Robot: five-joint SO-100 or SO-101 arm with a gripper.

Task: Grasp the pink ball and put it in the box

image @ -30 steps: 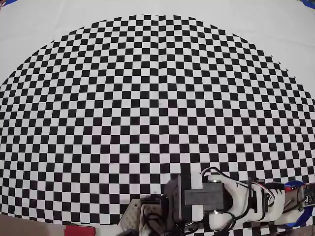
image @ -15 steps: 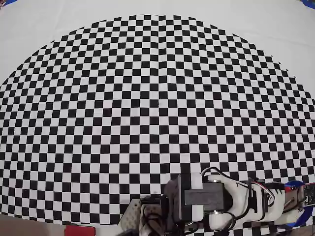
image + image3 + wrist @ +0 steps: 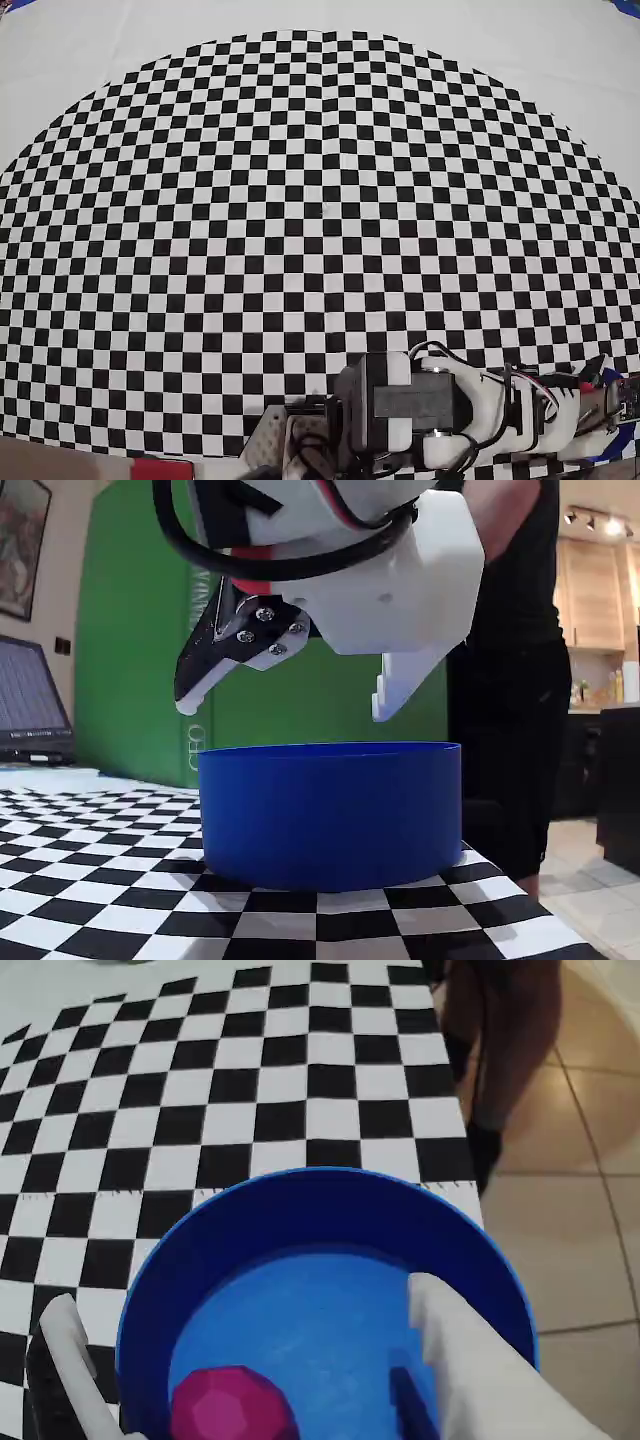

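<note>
The hand hangs spread over the box, pink ball lying inside.

Count on inspection: one pink ball; one blue box; one arm with one gripper, two fingers; one checkered mat; one laptop; one person.

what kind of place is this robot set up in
Probably a home or office room rather than a lab: beige tiled floor, a laptop on the black-and-white checkered table cover, a person in black standing beside it.
</note>
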